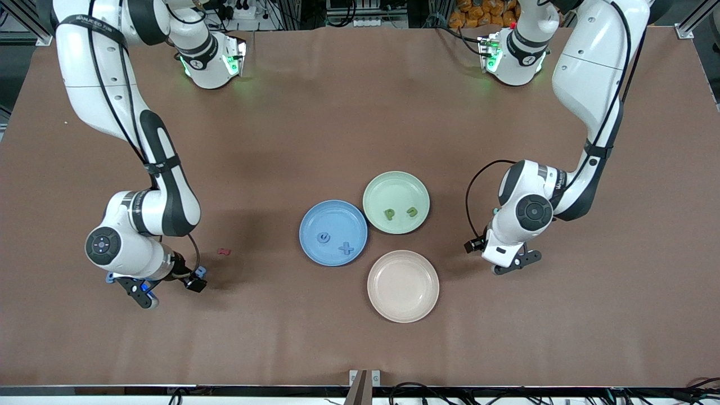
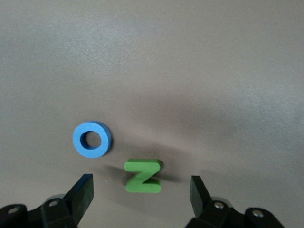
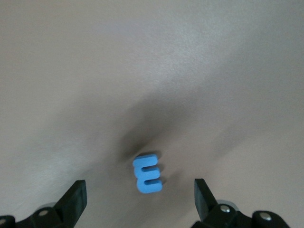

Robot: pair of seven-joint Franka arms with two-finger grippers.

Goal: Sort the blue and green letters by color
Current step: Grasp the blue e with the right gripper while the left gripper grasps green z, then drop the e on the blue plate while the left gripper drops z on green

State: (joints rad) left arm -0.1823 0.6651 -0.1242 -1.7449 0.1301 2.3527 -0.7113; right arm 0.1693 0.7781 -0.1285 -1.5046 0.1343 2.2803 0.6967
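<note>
We see a green N point(image 2: 142, 176) lying flat on the brown table point(image 1: 360, 112), its long axis running across the gap between the left gripper's point(image 2: 141, 192) fingers, so from that wrist it reads like a Z. Just beside it lies a blue O point(image 2: 92, 139), a thick flat ring, apart from the N. Both are chunky foam-like pieces. The left gripper point(image 1: 514, 261) hangs low over them toward the left arm's end of the table, fingers spread wide around the N and touching nothing.

Under the right gripper point(image 3: 140, 194) lies a blue E point(image 3: 147, 174), flat, its prongs pointing toward one finger; the jaws stand wide and empty.

The blue plate point(image 1: 333, 232) holds two blue letters, a rounded letter point(image 1: 323, 237) and an X point(image 1: 346, 247). The green plate point(image 1: 396, 202) holds a green P point(image 1: 388, 213) and another green letter point(image 1: 413, 212). The pink plate point(image 1: 403, 286) lies nearest the front camera. A small red letter point(image 1: 224, 251) lies on the table near the right gripper point(image 1: 143, 292).
</note>
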